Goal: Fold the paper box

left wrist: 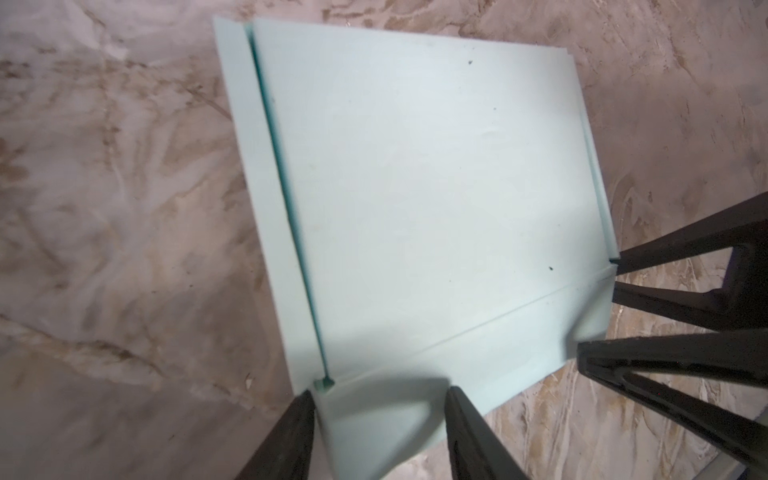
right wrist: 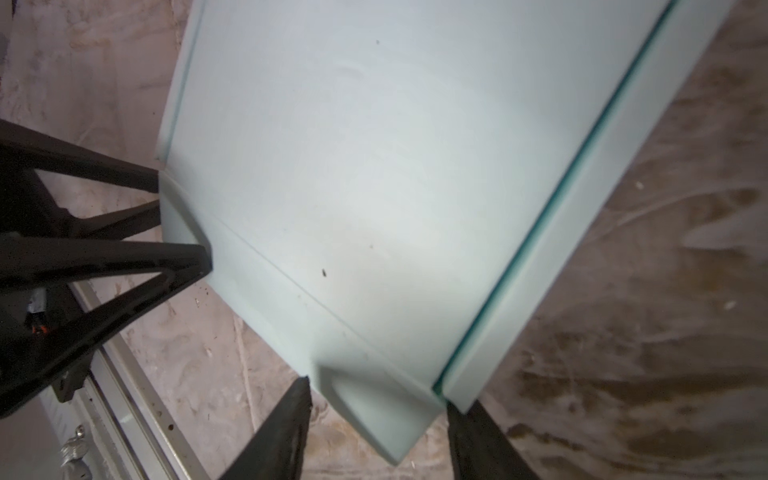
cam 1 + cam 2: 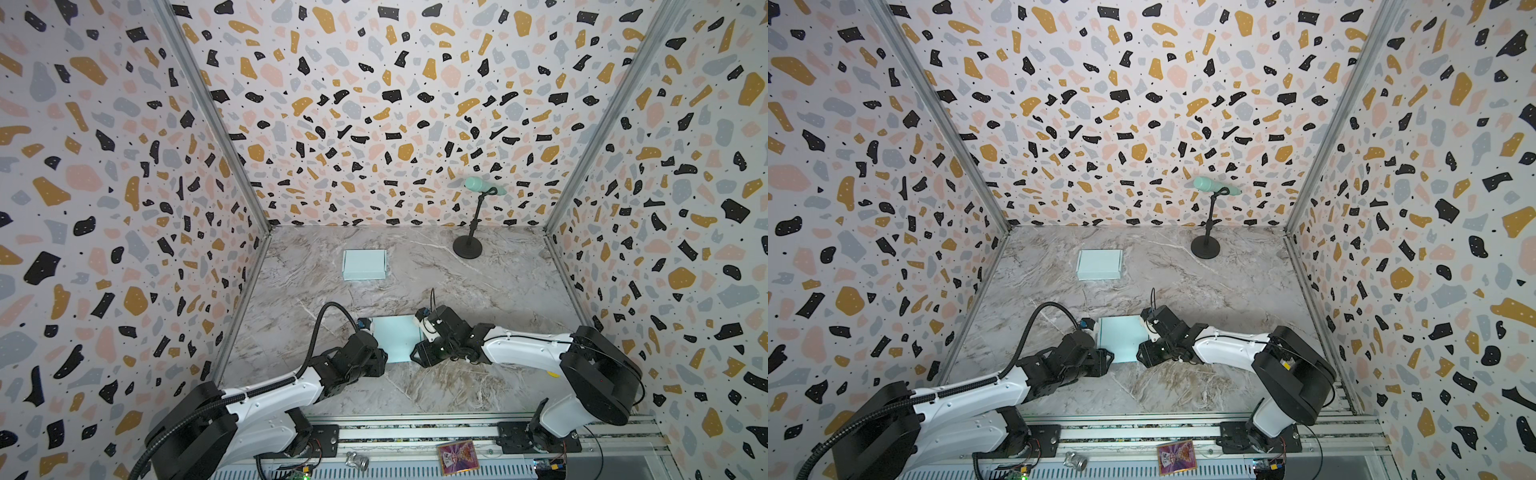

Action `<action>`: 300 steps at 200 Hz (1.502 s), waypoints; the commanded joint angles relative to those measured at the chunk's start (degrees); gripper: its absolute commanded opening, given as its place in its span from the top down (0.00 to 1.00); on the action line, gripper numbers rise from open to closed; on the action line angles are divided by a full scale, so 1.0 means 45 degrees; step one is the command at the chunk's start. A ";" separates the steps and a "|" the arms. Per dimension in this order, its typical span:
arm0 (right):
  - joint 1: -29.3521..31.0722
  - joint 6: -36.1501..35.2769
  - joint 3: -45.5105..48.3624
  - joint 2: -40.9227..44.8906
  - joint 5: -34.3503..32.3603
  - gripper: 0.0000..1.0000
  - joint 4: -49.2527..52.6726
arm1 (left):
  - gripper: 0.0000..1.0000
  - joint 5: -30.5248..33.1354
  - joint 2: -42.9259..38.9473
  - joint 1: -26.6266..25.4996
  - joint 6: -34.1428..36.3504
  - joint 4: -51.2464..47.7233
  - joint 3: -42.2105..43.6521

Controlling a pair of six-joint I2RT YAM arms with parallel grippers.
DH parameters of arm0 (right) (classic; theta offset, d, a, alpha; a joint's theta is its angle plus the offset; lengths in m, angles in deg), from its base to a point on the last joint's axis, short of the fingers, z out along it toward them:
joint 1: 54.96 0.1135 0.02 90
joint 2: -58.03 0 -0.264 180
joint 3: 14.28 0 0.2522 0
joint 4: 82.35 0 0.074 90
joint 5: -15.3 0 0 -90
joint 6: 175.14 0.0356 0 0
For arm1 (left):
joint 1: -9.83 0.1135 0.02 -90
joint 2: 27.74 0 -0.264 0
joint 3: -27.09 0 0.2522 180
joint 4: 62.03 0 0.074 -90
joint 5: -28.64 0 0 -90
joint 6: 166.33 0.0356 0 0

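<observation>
You have the paper box [image 3: 395, 338] mostly folded up on the bench [image 3: 478, 291], near the front edge and about midway between the two arms, pale blue against the marbled top. Your left tool [image 1: 380, 390] sits at the box's near left corner. Its jaws stand part-way apart around the raised corner flap [image 1: 374, 419], with a fingertip against each side of it. You cannot tell from these views whether it is actually pinching the flap or only bracketing it. Your right tool [image 2: 378, 392] stands the same way at the near right corner, with its jaws partly spread around the flap there [image 2: 374, 399], which bulges up between the fingertips. Here too the grip cannot be judged. In each wrist view the other arm's tool shows at the opposite corner, touching the box. A crease [image 1: 457, 332] runs across the near end of the box from one tool to the other, and a narrow side strip [image 1: 266, 187] is set off from the main panel by a dark slit. Farther back on the bench, to the left, a folded box [image 3: 364, 264] of the same pale blue stands well apart from this one. A black stand [image 3: 468, 248] holding a pale green cylinder is at the back right.
</observation>
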 commanded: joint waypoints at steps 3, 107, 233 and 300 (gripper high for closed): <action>0.0002 0.0013 0.0049 0.0517 0.0045 0.45 -0.0116 | 0.49 -0.0022 -0.0054 -0.0103 0.0103 0.0582 0.0173; -0.0535 -0.0129 0.0464 0.1839 -0.0204 0.30 0.0905 | 0.49 0.0036 0.0214 -0.0025 0.0260 0.0643 0.0166; -0.2160 -0.3036 -0.4551 -0.1895 -0.0544 0.28 0.1535 | 0.49 0.0017 0.0107 -0.0039 0.0238 0.0878 0.0339; -0.2286 -0.3253 -0.4882 -0.3285 0.0183 0.24 0.1224 | 0.51 0.0056 0.0239 -0.0009 0.0272 0.1036 0.0398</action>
